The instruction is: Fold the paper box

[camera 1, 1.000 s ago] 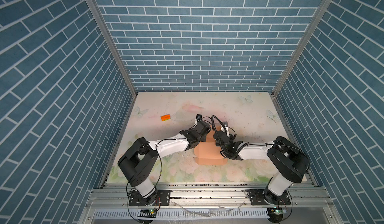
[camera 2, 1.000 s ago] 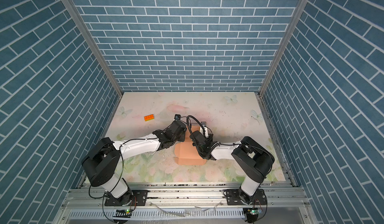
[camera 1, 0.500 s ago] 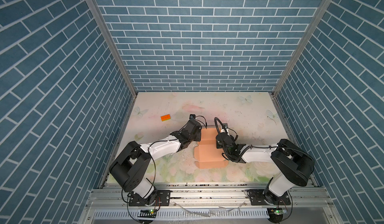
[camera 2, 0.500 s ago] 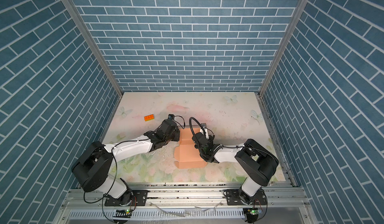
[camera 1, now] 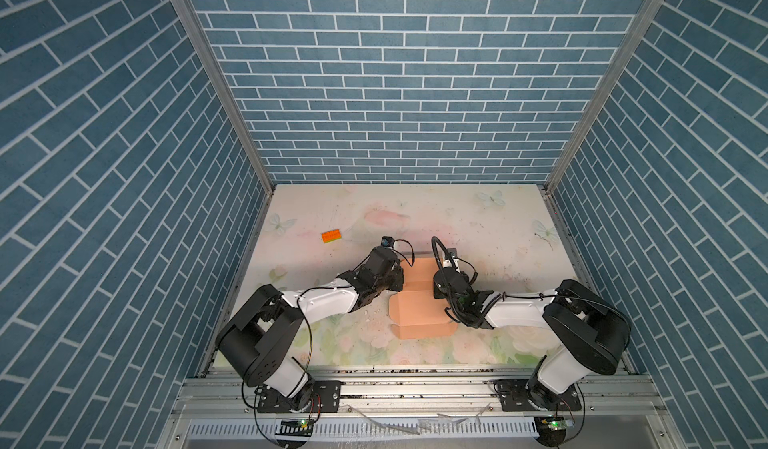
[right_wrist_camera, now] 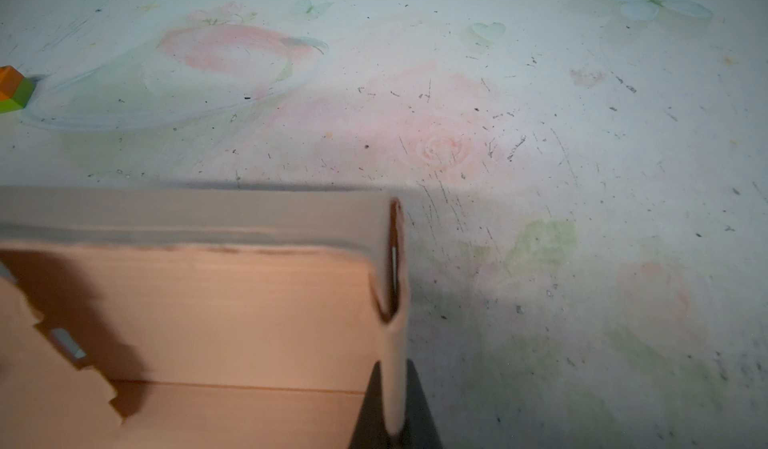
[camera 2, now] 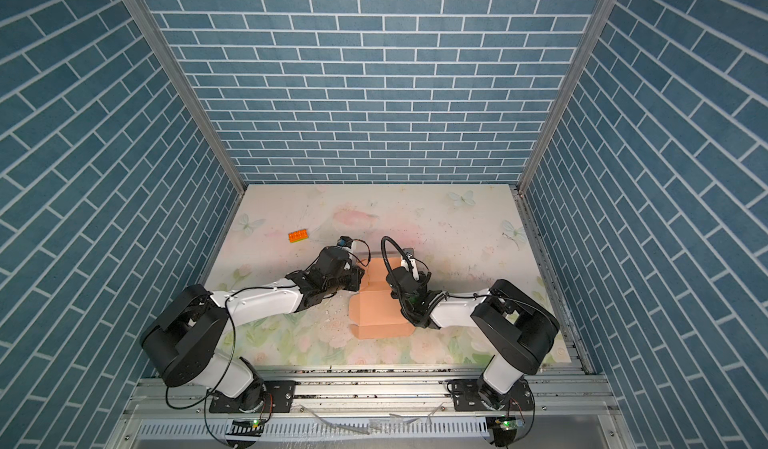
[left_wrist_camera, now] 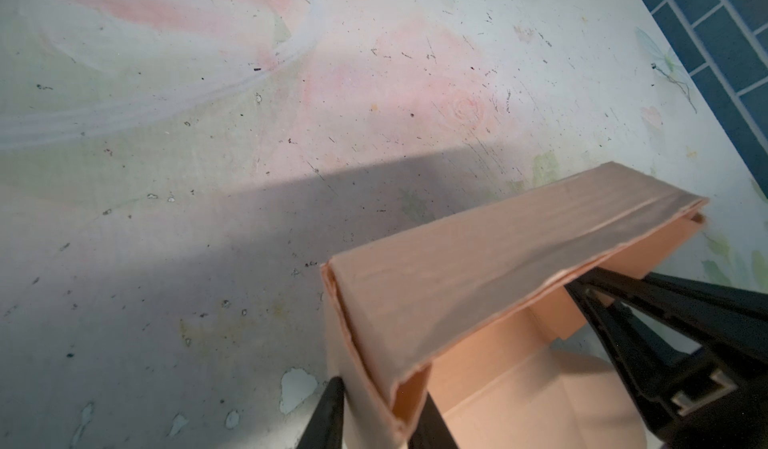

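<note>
The peach paper box (camera 1: 419, 309) (camera 2: 374, 314) lies partly folded in the middle of the table, its far wall and side walls raised and its near flaps flat. My left gripper (camera 1: 400, 279) (camera 2: 360, 279) sits at the far left corner. In the left wrist view this gripper (left_wrist_camera: 376, 418) is closing on the doubled left wall of the box (left_wrist_camera: 457, 268). My right gripper (camera 1: 437, 291) (camera 2: 392, 292) is at the right side. In the right wrist view it (right_wrist_camera: 395, 405) pinches the thin right wall of the box (right_wrist_camera: 228, 301). Its black fingers (left_wrist_camera: 623, 314) show in the left wrist view.
A small orange studded brick (camera 1: 331, 236) (camera 2: 298, 236) (right_wrist_camera: 10, 85) lies on the floral table (camera 1: 478, 226) at the far left, apart from the box. Blue brick walls (camera 1: 407, 93) close in three sides. A metal rail (camera 1: 415, 380) runs along the front edge.
The left gripper swung a little to the left off the box, then came back onto its left wall. The right gripper has kept its hold on the right wall.
</note>
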You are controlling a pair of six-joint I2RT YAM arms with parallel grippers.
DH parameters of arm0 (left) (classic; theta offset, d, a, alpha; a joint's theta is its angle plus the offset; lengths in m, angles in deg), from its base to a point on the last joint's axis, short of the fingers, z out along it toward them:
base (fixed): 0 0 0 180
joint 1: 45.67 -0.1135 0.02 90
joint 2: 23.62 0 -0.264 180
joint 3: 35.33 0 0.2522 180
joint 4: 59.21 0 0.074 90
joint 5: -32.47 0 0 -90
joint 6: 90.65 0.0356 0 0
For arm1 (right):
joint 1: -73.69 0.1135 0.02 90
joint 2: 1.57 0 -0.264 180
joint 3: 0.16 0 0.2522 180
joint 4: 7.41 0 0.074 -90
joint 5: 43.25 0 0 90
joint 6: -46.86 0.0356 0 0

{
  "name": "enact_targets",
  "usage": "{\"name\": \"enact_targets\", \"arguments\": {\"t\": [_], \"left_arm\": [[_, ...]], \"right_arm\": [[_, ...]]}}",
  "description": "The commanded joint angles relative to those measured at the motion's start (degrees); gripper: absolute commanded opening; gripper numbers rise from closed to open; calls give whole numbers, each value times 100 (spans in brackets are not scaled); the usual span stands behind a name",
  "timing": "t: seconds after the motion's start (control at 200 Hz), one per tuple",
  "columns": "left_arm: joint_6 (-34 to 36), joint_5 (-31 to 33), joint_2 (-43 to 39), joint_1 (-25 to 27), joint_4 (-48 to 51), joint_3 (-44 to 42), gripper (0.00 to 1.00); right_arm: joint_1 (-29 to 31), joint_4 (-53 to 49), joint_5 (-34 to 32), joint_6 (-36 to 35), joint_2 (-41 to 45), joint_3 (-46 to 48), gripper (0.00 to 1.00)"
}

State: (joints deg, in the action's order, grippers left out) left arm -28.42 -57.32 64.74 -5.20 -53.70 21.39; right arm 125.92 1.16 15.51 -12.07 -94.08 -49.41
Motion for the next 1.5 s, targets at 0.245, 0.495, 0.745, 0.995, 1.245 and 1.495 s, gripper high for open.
{"name": "enact_targets", "arguments": {"t": [0.245,0.495,0.745,0.995,1.245,1.495], "left_arm": [[38,217,158,-13,-183,68,22],[22,598,356,-13,-53,306,12],[-9,1088,493,64,727,766,1],[75,1095,627,95,1829,1351,0],[210,876,838,93,3179,2048,2],[334,238,1165,58,4069,2586,6]], "right_arm": [[7,38,26,-84,180,145,0],[22,88,119,-18,204,185,0],[91,-100,151,203,292,152,0],[128,-903,331,541,468,-145,0],[119,-2489,932,1053,638,-903,0],[101,-3840,1685,1657,421,-1776,0]]}}
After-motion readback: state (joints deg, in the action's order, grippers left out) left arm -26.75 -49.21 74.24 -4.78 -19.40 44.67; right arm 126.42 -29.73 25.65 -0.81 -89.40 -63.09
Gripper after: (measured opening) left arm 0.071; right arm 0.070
